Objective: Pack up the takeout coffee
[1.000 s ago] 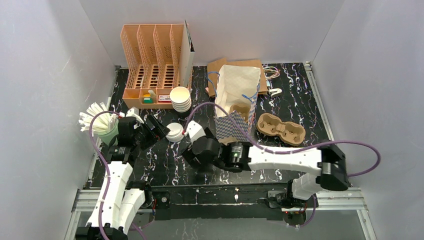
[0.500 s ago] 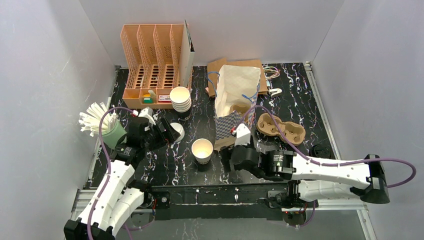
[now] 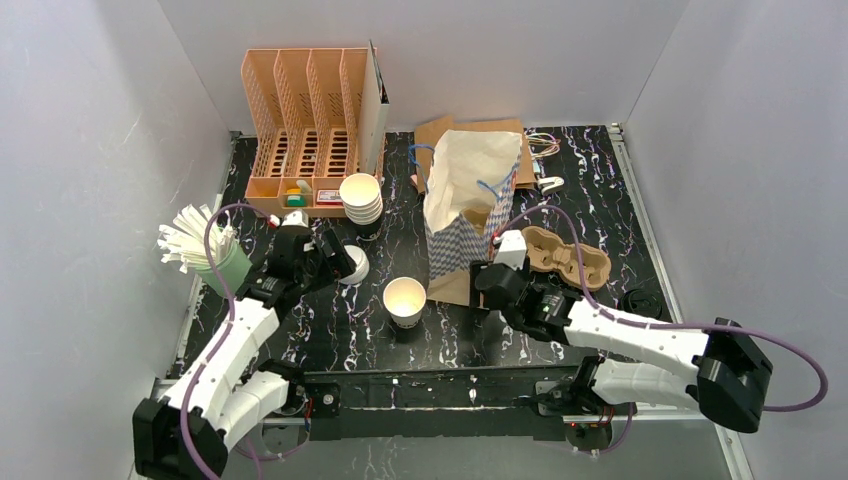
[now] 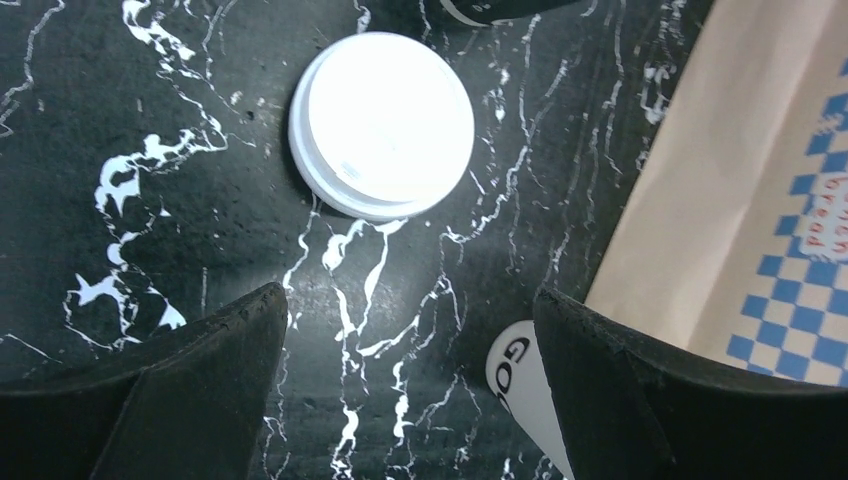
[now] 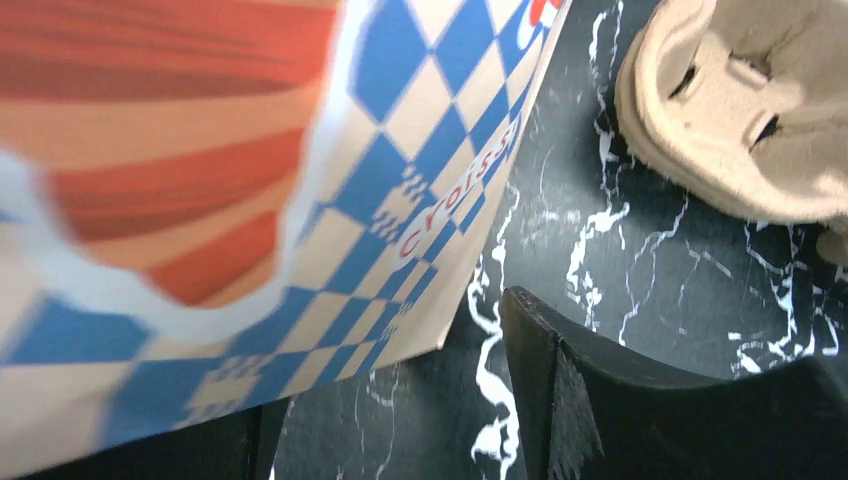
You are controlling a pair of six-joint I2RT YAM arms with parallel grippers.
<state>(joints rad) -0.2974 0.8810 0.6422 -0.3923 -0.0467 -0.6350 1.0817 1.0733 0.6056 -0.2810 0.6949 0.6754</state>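
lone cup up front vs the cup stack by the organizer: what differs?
The lone cup is one cup; the cup stack is several nested. The lone cup stands in the open beside the bag's near end; the cup stack sits right by the organizer. Both are white, upright and lidless.

Plain white walls [image 3: 90,120] boxed in the black, white-veined desk [image 3: 600,190] at nine, twelve and three o'clock, evenly lit.

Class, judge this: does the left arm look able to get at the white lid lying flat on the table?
Probably yes: the left claw hangs open right by the lid, and nothing lies between them.
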